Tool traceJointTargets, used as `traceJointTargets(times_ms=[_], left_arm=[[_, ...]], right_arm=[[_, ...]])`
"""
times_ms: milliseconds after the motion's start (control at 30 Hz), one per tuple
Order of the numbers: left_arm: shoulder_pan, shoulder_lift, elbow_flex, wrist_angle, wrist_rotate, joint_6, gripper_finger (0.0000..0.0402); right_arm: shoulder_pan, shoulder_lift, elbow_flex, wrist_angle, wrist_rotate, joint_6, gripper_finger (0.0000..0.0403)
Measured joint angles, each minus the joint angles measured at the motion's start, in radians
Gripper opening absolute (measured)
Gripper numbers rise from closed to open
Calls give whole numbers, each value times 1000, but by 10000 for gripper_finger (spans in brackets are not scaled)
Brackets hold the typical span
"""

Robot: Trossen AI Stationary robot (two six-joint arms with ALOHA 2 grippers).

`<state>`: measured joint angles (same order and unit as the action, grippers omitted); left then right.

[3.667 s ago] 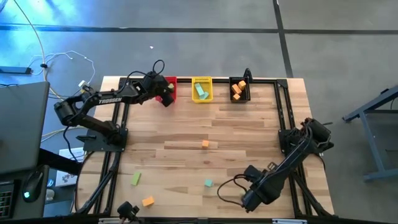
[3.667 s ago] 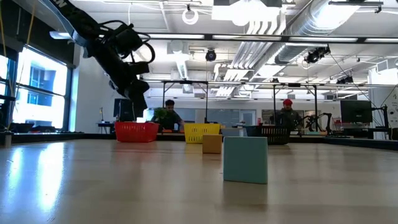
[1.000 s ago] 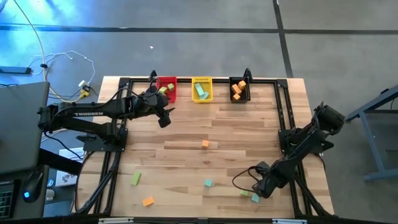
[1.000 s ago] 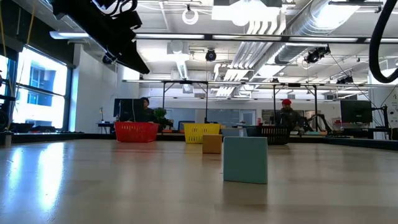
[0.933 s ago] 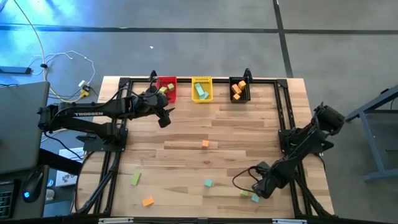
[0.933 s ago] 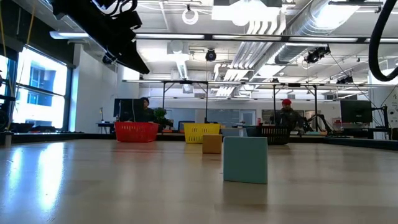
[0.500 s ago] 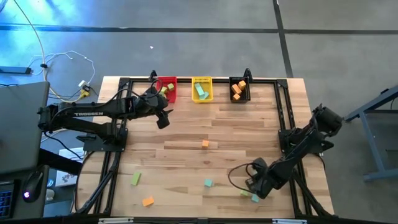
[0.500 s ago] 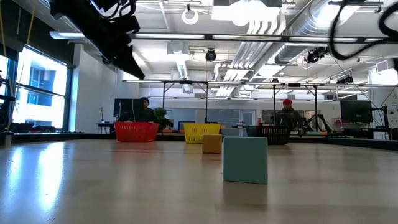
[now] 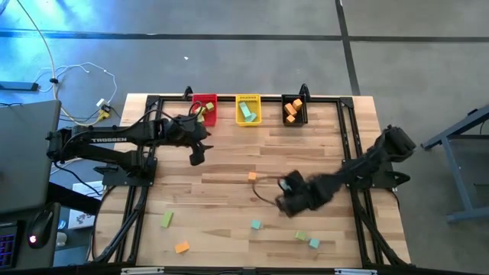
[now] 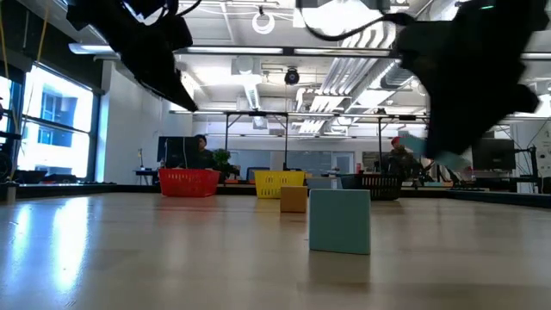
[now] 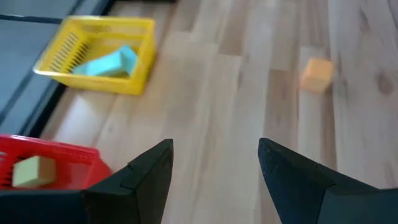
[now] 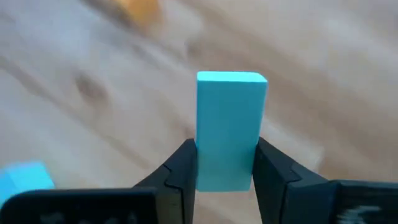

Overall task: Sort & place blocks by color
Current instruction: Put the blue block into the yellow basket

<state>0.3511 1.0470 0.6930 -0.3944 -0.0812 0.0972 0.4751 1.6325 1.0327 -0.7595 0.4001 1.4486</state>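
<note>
My right gripper (image 9: 289,200) hangs over the table's middle, shut on a teal bar (image 12: 230,124); it shows as a dark blur in the low view (image 10: 465,77). My left gripper (image 9: 195,156) is open (image 11: 214,149) above bare wood, near the red bin (image 9: 205,109). Loose blocks lie flat on the table: an orange cube (image 9: 251,176), a teal cube (image 9: 256,224), a green one (image 9: 301,237) beside a teal one (image 9: 313,243), a green bar (image 9: 166,220) and an orange block (image 9: 182,247). My right gripper pinches the teal bar between its two fingers (image 12: 184,165) at the bar's lower end (image 12: 227,174). The bar runs along the fingers, its other end sticking out past their tips. It is lifted clear of the table.
Three bins stand along the far edge: the red bin with green blocks, a yellow bin (image 9: 247,108) holding a teal bar, and a black bin (image 9: 294,109) holding orange blocks. Black frame rails run along the far edge and both sides. People show in the room beyond the table.
My right gripper has swept quickly from the near right part of the table, beside the green and teal blocks, toward the middle, carrying the teal bar above the wood. My left gripper has drifted a little toward the near edge, away from the red bin.
</note>
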Motion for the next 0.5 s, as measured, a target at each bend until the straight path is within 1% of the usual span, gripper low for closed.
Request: traceJointTargets(times_ms=[133,267,400,500], left_arm=[[-7,0,0,-80,10,18,223],[-37,0,0,-155,11,-24,223],[-87,0,0,-213,10,-70,223],[-128,0,0,-253,11,-110,223]], right_arm=[[-136,-1,44,65,19,-262,92],[-259,-2,67,199,15,-538,92],[-369,-2,71,352,-27,-777,92],[-444,-2,71,437,-59,-919,92]])
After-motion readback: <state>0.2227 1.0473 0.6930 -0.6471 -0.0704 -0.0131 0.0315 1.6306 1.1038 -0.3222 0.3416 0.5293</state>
